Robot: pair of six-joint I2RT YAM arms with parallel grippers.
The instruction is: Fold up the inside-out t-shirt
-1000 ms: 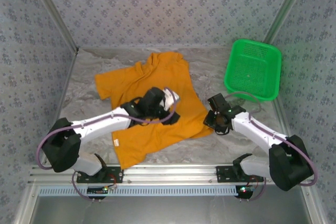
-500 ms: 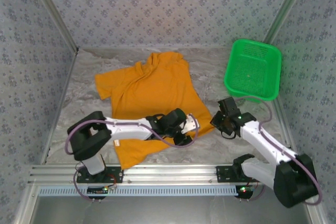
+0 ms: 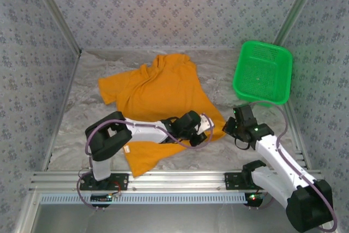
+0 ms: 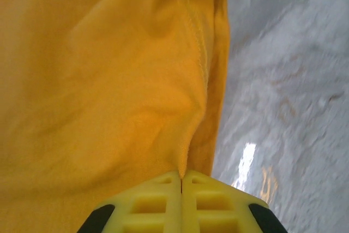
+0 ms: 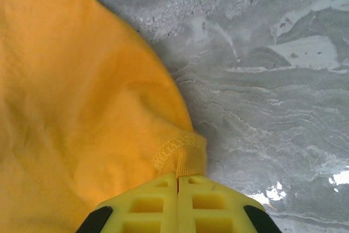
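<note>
The inside-out t-shirt [image 3: 158,88] lies spread and wrinkled on the grey marbled counter [image 3: 76,118], left of the middle, its neck end toward the back wall and its hem toward the arms. The left arm [image 3: 147,130] reaches low across the near part of the cloth to the hem's right side. In the left wrist view the left jaws are pressed together on a stitched fold of the orange fabric [image 4: 98,80], right at the cloth's edge, with bare counter [image 4: 283,80] beside it. The right arm [image 3: 278,156] comes in from the right to the shirt's near right corner. In the right wrist view the right jaws are closed on the stitched corner of the fabric [image 5: 65,107], just above the counter [image 5: 262,80]. A green mesh basket [image 3: 262,75] stands at the back right, well apart from the shirt.
</note>
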